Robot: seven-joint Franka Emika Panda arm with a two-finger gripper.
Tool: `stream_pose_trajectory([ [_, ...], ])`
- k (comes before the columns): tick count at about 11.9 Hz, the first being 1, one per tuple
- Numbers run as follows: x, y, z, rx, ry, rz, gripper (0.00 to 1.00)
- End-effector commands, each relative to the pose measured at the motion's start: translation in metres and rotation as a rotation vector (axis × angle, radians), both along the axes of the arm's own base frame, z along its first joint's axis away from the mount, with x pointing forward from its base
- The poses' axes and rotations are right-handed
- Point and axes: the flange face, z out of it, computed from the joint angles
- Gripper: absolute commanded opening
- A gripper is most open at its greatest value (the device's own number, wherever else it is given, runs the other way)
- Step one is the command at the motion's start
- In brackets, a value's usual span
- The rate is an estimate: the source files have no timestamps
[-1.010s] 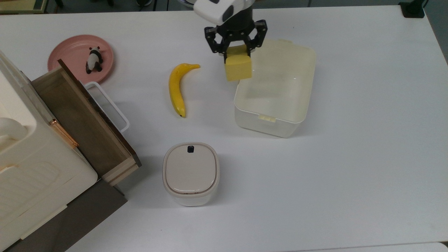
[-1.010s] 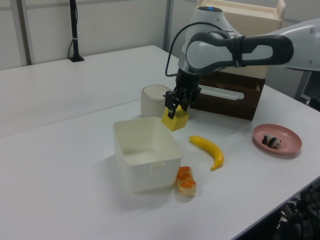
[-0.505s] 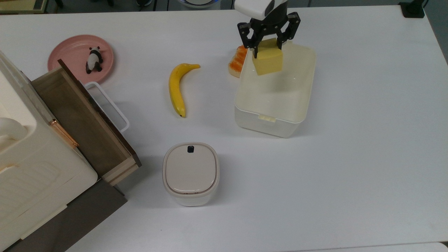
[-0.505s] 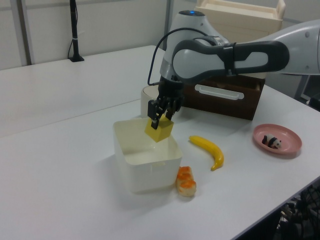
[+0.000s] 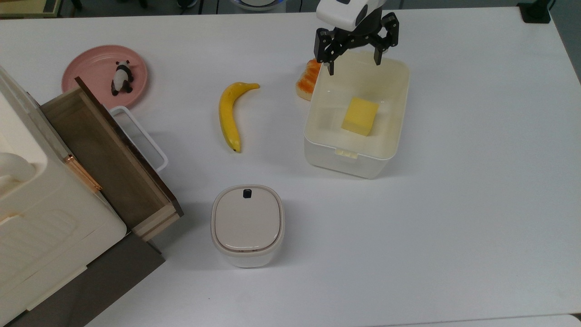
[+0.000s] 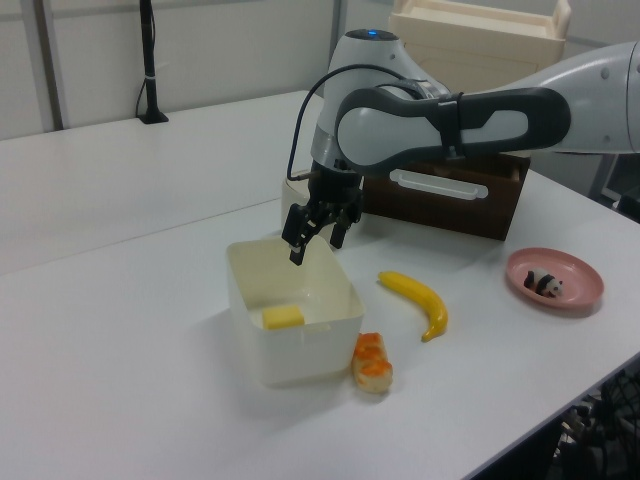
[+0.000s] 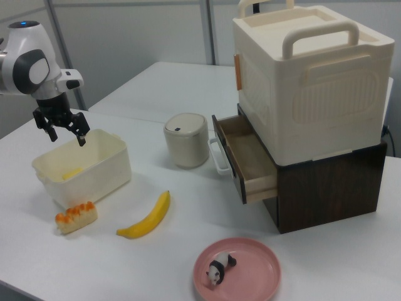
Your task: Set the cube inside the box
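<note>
The pale-yellow cube (image 5: pixel 360 116) lies on the floor of the cream-white box (image 5: pixel 313 131), free of the gripper. In the left view the cube (image 6: pixel 283 318) rests low inside the box (image 6: pixel 250 345), and in the right view a sliver of the cube (image 7: pixel 72 173) shows over the box (image 7: pixel 106 169) wall. My gripper (image 5: pixel 353 59) hangs open above the box's far end, its fingers spread wide with nothing between them. The gripper (image 6: pixel 316 237) hovers over the box's rim in the left view; in the right view the gripper (image 7: pixel 65 133) sits above the box's back-left corner.
A banana (image 5: pixel 228 114) lies at the top view's left of the box, and an orange-topped sushi piece (image 5: pixel 307 79) rests against the box's outer wall. A lidded bin (image 5: pixel 247 224), an open wooden drawer (image 5: pixel 105 154) and a pink plate (image 5: pixel 97 68) with a panda figure stand further left.
The gripper opened and let go of the cube, which dropped from between the fingers to the box floor. The gripper has moved over the box's far end.
</note>
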Motion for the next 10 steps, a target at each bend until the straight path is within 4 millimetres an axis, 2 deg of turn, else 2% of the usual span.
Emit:
stream_pose_trajectory([
  [1, -0.001, 0.001, 0.01, 0.01, 0.009, -0.012, 1.0],
  [3, -0.004, -0.011, 0.012, -0.017, 0.039, -0.018, 1.0],
  [4, 0.001, -0.027, 0.02, -0.04, 0.043, -0.04, 1.0],
  [5, 0.007, -0.049, 0.04, -0.065, 0.057, -0.071, 1.0],
  [6, 0.015, -0.084, 0.065, -0.07, 0.069, -0.131, 1.0],
  [8, 0.02, -0.138, 0.114, -0.06, 0.066, -0.232, 1.0],
  [9, 0.02, -0.162, 0.13, -0.051, 0.049, -0.308, 1.0],
  [10, 0.02, -0.179, 0.135, -0.04, 0.038, -0.419, 1.0],
])
